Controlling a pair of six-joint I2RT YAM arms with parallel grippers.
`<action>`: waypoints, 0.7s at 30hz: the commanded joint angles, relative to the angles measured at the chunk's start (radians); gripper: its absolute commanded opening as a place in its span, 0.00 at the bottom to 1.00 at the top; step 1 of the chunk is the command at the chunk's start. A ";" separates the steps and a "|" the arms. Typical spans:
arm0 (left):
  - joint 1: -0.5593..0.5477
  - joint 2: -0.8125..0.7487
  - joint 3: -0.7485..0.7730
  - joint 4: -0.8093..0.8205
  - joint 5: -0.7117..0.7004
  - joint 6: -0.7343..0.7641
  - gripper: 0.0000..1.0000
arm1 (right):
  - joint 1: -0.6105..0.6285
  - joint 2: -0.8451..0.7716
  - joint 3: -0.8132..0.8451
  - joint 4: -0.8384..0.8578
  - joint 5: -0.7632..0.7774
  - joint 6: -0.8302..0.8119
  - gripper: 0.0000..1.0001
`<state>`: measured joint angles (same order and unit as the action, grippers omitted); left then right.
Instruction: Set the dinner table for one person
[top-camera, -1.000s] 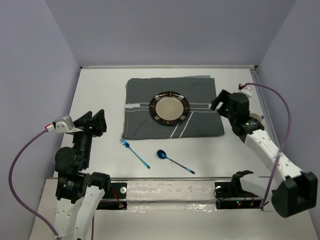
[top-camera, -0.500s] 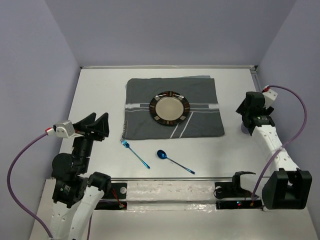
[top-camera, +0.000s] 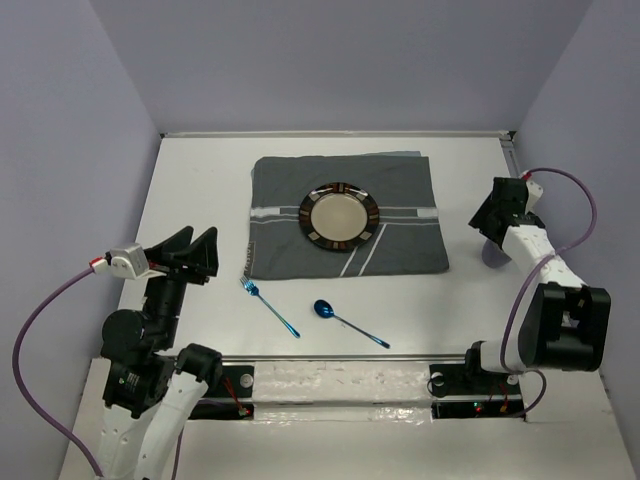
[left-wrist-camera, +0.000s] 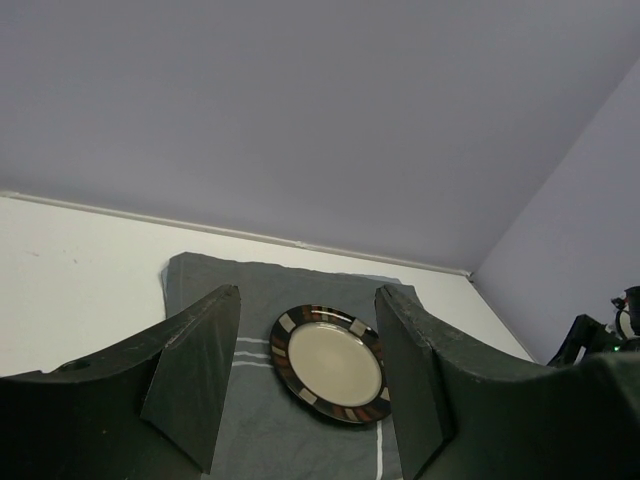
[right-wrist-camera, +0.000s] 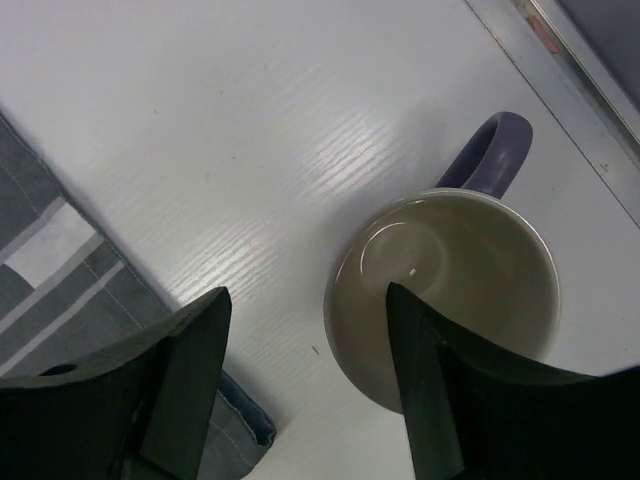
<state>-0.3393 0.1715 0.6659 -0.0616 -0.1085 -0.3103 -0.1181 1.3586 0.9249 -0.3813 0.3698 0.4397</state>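
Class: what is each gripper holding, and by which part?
Nothing. The left gripper is open and empty; the right gripper is open above the mug.

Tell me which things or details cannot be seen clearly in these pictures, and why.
Mug, right wrist view: near rim hidden by a finger of the right pincer; contact cannot be told.
Mug, top view: almost all under the right arm.
Fork, top view: tines too small to count.
Plate, left wrist view: right rim behind a finger of the left pincer.
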 joint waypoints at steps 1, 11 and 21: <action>-0.003 -0.013 -0.003 0.048 0.004 0.023 0.66 | -0.008 0.034 0.005 0.065 -0.005 0.031 0.61; -0.001 -0.001 -0.002 0.051 0.021 0.019 0.67 | 0.030 -0.121 -0.006 0.122 0.064 -0.012 0.00; 0.011 0.036 -0.003 0.051 0.046 0.019 0.72 | 0.259 0.149 0.455 0.151 -0.118 -0.259 0.00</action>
<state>-0.3382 0.1829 0.6659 -0.0532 -0.0883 -0.3073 0.1204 1.4197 1.1938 -0.3279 0.3317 0.2913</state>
